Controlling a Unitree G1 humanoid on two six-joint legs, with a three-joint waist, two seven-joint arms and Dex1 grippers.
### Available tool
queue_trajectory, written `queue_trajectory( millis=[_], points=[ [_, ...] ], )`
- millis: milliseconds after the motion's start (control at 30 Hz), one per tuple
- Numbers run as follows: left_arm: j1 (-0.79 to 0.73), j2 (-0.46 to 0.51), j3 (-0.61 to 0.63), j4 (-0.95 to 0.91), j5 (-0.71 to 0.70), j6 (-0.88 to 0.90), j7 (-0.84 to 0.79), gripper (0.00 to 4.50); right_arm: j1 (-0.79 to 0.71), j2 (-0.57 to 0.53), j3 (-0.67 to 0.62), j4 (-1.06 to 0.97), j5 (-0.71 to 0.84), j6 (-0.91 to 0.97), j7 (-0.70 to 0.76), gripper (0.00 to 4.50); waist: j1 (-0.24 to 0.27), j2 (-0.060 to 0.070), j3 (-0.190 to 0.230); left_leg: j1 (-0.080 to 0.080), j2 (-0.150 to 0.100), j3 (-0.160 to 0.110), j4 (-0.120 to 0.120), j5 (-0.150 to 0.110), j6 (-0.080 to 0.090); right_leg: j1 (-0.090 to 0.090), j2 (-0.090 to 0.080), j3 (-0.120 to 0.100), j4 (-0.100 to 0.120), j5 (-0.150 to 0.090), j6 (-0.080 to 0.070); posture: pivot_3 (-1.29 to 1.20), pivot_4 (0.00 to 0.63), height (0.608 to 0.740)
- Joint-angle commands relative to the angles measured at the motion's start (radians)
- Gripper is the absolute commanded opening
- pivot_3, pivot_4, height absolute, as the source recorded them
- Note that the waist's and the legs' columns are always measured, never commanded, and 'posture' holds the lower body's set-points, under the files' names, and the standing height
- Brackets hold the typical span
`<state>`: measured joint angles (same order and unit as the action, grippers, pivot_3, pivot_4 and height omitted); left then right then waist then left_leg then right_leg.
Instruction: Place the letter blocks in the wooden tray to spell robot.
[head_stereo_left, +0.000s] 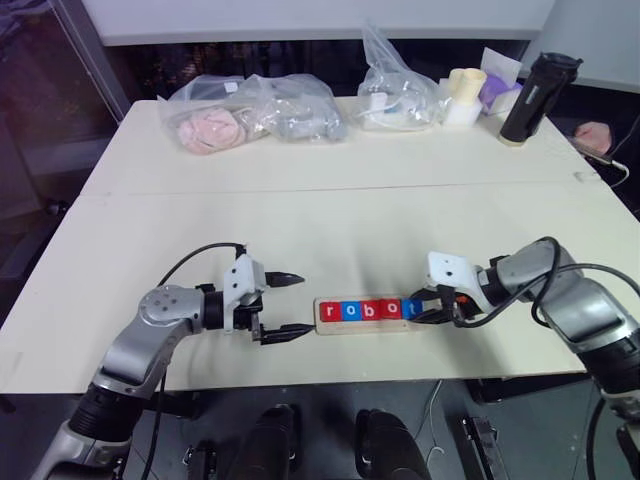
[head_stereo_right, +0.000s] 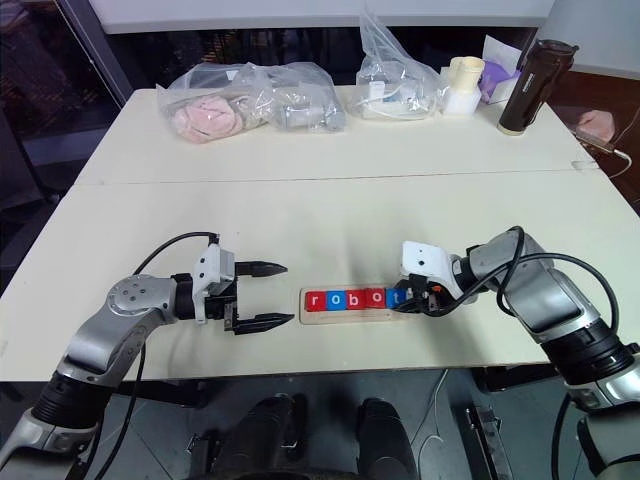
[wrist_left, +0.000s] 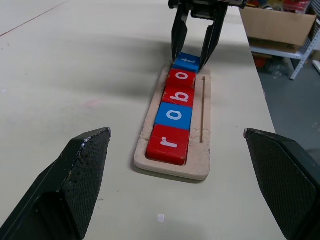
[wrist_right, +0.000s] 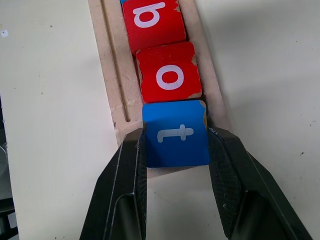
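We see the main risk at the right claw (wrist_right: 175, 145), whose two black fingers are clamped on the blue square tile with the white letter t (wrist_right: 176, 134) at the right end of the long pale-wood tray (wrist_left: 199, 165). If we pull away before letting go, or let go crookedly, that tile could drag out or tip against the neighbouring red o tile (wrist_right: 169, 79). The tray itself might also skid across the pale counter (head_stereo_left: 330, 210), since nothing braces it.

The tray lies at six o'clock on the counter, near its front edge, with r, o, b, o, t in a row. Our right arm reaches in from three o'clock, claw angled downward. Our left claw (head_stereo_left: 285, 306) hangs at nine o'clock of the tray, gaping wide and empty, just clear of the tray's end.
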<state>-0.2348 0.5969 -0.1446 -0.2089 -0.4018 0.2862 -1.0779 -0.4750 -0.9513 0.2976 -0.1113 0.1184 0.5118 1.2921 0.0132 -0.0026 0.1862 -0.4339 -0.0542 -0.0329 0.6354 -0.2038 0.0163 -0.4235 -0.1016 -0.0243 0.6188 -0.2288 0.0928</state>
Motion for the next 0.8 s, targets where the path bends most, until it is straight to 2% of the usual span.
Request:
queue_trajectory(
  millis=[33, 467, 667, 700, 800],
  points=[
    [-0.004, -0.001, 0.011, -0.025, -0.002, -0.018, 0.000, 4.50, -0.023, 0.012, -0.006, -0.009, -0.009, -0.015, -0.003, 1.12, 0.000, 0.000, 0.000, 0.000, 0.000, 0.000, 0.000, 0.000, 0.000, 0.000, 0.000, 0.000, 0.000, 0.000, 0.000, 0.00, 0.150, 0.738],
    [-0.009, -0.003, 0.009, -0.021, 0.001, -0.021, 0.001, 4.50, -0.023, 0.017, -0.008, -0.009, -0.020, -0.014, 0.008, 1.12, 0.000, 0.000, 0.000, 0.000, 0.000, 0.000, 0.000, 0.000, 0.000, 0.000, 0.000, 0.000, 0.001, 0.000, 0.000, 0.00, 0.150, 0.738],
    [-0.011, -0.004, 0.008, -0.015, 0.003, -0.025, -0.001, 4.50, -0.029, 0.007, -0.018, -0.027, -0.011, 0.000, 0.021, 4.22, 0.000, 0.000, 0.000, 0.000, 0.000, 0.000, 0.001, 0.000, 0.000, 0.000, 0.000, 0.000, 0.001, 0.000, 0.000, 0.00, 0.150, 0.738],
    [-0.011, -0.005, 0.008, -0.015, 0.003, -0.025, -0.001, 4.50, -0.030, 0.003, -0.024, -0.032, -0.009, -0.002, 0.023, 4.49, 0.000, 0.000, 0.000, 0.000, 0.000, 0.000, 0.001, 0.000, 0.000, 0.000, 0.000, 0.000, 0.001, 0.000, 0.000, 0.00, 0.150, 0.738],
    [-0.012, -0.006, 0.008, -0.010, 0.005, -0.029, -0.002, 4.50, -0.034, -0.001, -0.035, -0.038, -0.008, -0.004, 0.021, 4.49, 0.000, 0.000, 0.000, 0.000, 0.000, 0.000, 0.001, 0.000, 0.000, 0.000, 0.000, 0.000, 0.001, 0.000, 0.000, 0.00, 0.150, 0.738]
  ],
)
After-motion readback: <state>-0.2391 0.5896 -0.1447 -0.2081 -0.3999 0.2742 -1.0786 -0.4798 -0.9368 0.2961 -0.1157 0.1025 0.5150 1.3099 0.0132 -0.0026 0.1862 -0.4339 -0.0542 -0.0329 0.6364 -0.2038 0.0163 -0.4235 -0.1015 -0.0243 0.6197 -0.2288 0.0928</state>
